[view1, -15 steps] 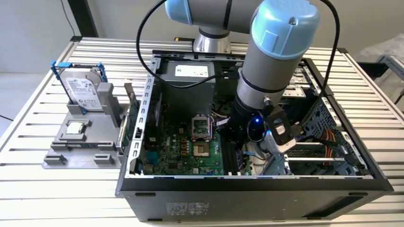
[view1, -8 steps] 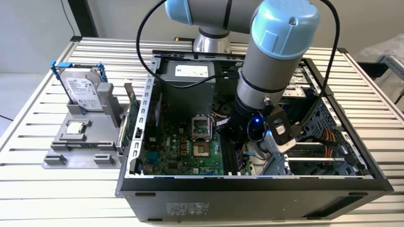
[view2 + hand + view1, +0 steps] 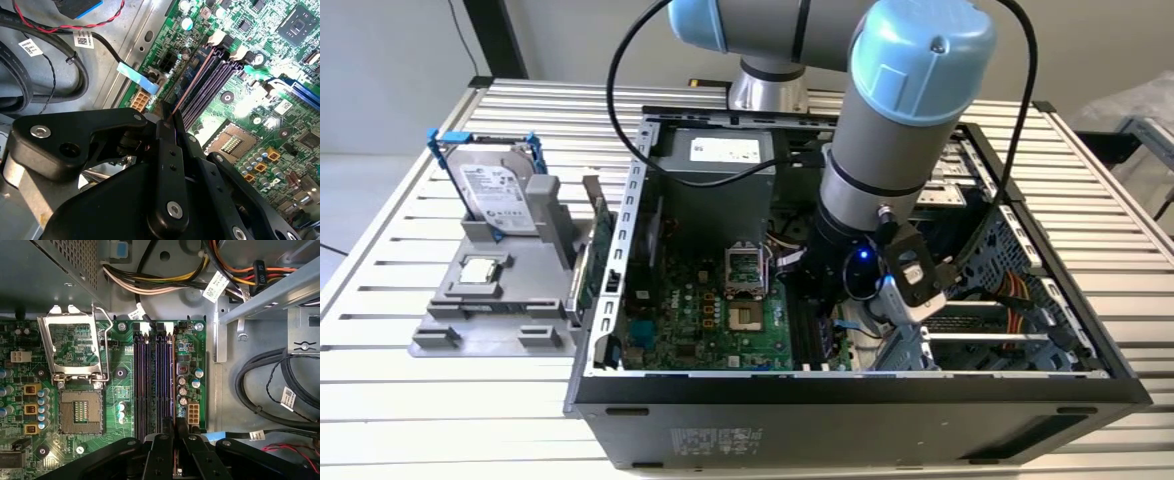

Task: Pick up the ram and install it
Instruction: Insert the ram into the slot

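I count one arm (image 3: pixel 894 130) and one open computer case (image 3: pixel 854 400) from my end; one gripper (image 3: pixel 173 426) with two fingers (image 3: pixel 162 445); one ram (image 3: pixel 192 82) stick; one motherboard (image 3: pixel 189 344) carrying four memory slots (image 3: pixel 141 385); one CPU socket (image 3: pixel 80 412); three orange square components (image 3: pixel 30 409) in a column; one grey holder (image 3: pixel 494 335); one hard drive (image 3: pixel 494 190) with blue brackets; one small square silver-topped chip (image 3: pixel 480 270).
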`<state>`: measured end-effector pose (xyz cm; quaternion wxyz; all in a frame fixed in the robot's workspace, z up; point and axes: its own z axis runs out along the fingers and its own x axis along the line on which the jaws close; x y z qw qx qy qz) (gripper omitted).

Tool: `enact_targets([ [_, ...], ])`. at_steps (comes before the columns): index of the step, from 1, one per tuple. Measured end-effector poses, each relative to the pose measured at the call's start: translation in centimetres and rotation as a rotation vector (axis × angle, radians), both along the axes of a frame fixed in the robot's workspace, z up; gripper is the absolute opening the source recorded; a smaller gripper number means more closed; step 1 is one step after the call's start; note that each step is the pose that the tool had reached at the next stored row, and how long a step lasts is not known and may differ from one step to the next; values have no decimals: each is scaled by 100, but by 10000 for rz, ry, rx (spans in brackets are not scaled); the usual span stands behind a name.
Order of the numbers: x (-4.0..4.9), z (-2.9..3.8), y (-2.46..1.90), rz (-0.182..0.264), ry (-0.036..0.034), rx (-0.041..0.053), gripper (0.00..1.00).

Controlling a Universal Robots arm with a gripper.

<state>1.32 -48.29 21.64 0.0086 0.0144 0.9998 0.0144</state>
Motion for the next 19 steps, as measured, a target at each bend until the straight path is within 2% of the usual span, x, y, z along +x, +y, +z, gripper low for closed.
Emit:
enact_targets([
  [19, -1, -15, 0, 38, 11, -5, 0],
])
